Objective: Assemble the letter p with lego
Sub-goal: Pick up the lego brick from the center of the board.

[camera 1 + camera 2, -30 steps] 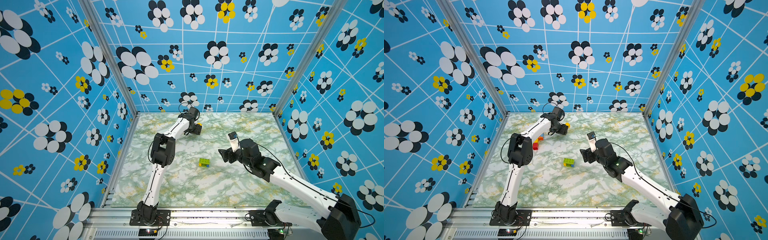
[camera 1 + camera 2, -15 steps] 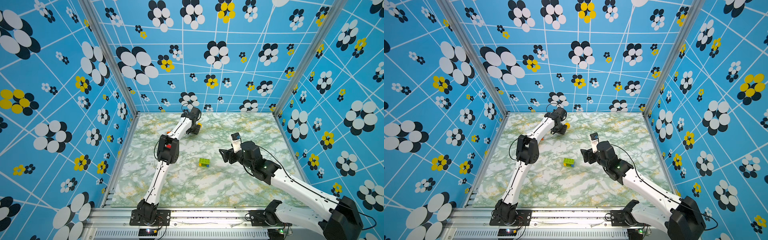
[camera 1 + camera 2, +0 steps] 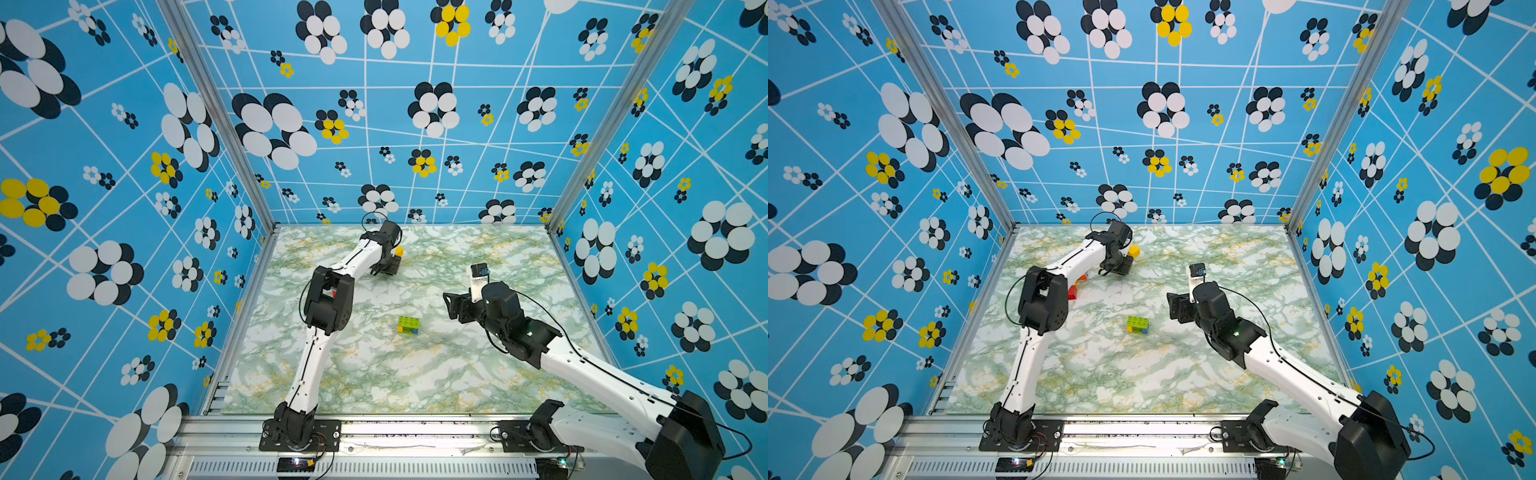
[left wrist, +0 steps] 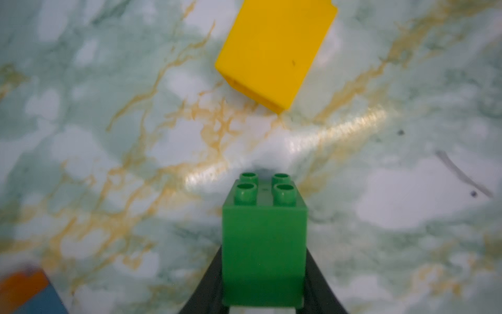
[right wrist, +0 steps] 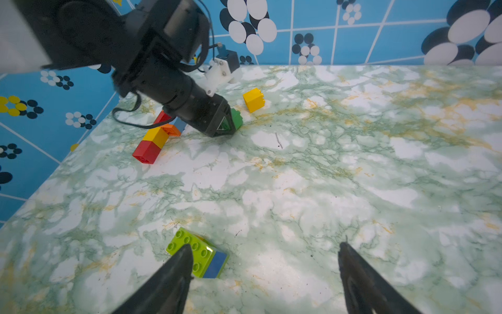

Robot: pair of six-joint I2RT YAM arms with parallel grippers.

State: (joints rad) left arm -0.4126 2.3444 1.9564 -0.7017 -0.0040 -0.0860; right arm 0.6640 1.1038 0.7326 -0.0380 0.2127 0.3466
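Desk (image 3: 415,374): smooth, green-and-white marble-look surface with a soft sheen, showing glare streaks in the left wrist view. Green brick (image 4: 263,244): smooth, glossy moulded plastic with studs. Yellow brick (image 4: 274,51): the same glossy plastic, plain faces. Lime brick (image 5: 190,247): shiny plastic. Frame rail (image 3: 415,428): brushed, silvery metal. Arm shells (image 3: 307,374): smooth white plastic; joints matt black.

You get bright, even light; glare streaks the worktop (image 4: 339,130) just ahead of your left tool (image 4: 263,304), whose view blurs softly at its edges.
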